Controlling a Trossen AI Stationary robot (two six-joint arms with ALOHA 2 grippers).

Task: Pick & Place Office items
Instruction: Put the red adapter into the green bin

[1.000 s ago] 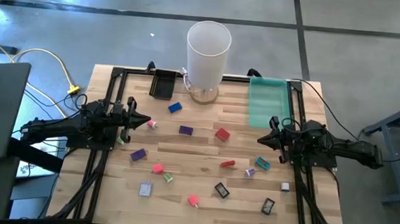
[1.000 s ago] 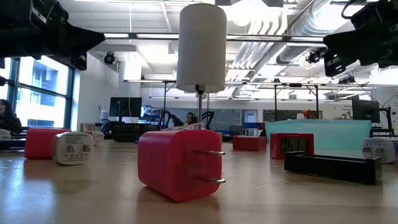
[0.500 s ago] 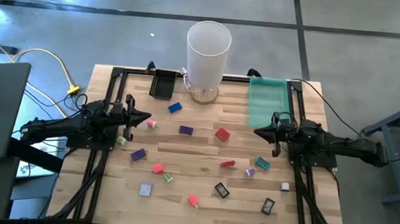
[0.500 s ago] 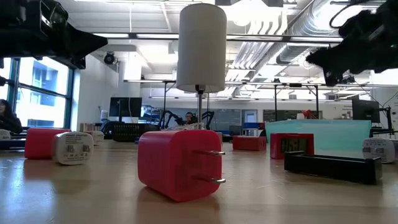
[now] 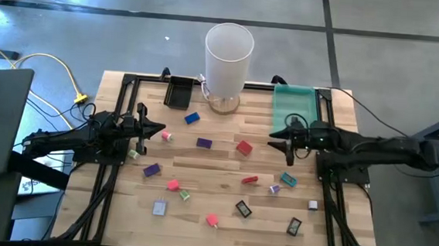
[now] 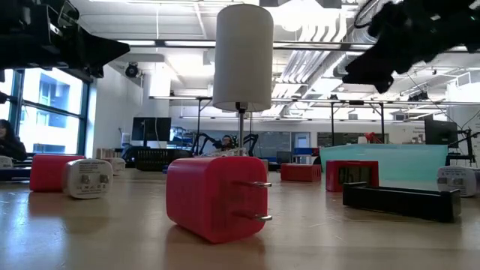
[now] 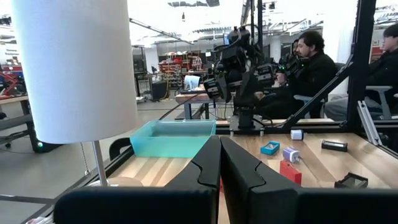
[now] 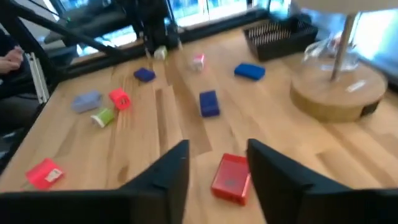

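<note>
Right gripper over mid-desk, fingers parted, red block framed between them on the desk, probably lined up for a pick. Left gripper waits left, fingers clenched, empty.

Approx 15 small office items lie scattered, apart, flat on wood tabletop: blue, purple, red, pink, teal, grey, blk.

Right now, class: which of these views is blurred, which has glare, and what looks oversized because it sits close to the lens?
Right wrist view: motion-blurred throughout; the red block beyond the open right claw is soft-edged. High view: bright glare on the floor at the top left. Low view: the red plug block looms large near the lens, while bright ceiling lights leave the arms as dark silhouettes.
</note>
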